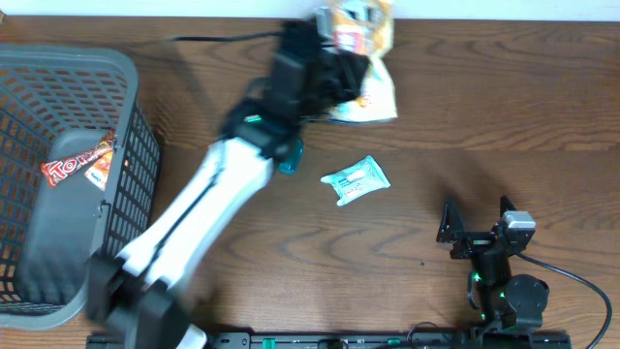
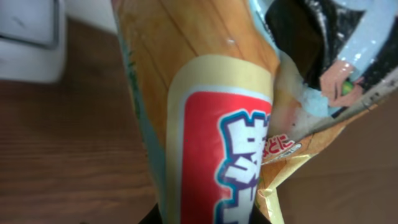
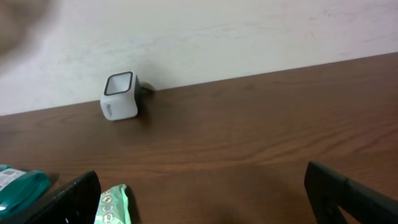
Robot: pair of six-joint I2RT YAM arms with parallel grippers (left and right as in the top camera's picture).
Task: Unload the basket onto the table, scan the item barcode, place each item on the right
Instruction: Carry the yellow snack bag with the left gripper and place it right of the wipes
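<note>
A: Overhead first. Where's the item?
B: The snack bag [image 1: 376, 92] is at the far edge of the table [image 1: 504, 126], about centre, held by the left gripper [image 1: 341, 60]. Its long axis runs roughly near to far, with the loose end drooping toward the near side.
A: And the scanner?
B: I can't pick out the scanner [image 3: 120, 96] from above (arm and bag cover that far strip). The right gripper [image 1: 477, 231] sits at near right, well apart, so the left arm is plainly the nearer one. A small green packet [image 1: 356, 180] lies mid-table. The basket [image 1: 136, 145] at left holds a red snack pack [image 1: 77, 167].
A: Left wrist view?
B: The bag fills the frame, red label panel toward the camera, rising lengthwise out of the jaws. They're pinched narrow on its lower end, and only dark slivers of them show at the bottom. A white block, likely the scanner, sits at the far left, beside the bag. I see no barcode.
A: Right wrist?
B: The scanner stands against the far wall, left of centre, with its dark-rimmed window on the upper face. The right jaws are spread wide, holding and touching nothing.
A: So the move turns on?
B: My judgement is that the bag has to come across to that window, barcode side toward it.
</note>
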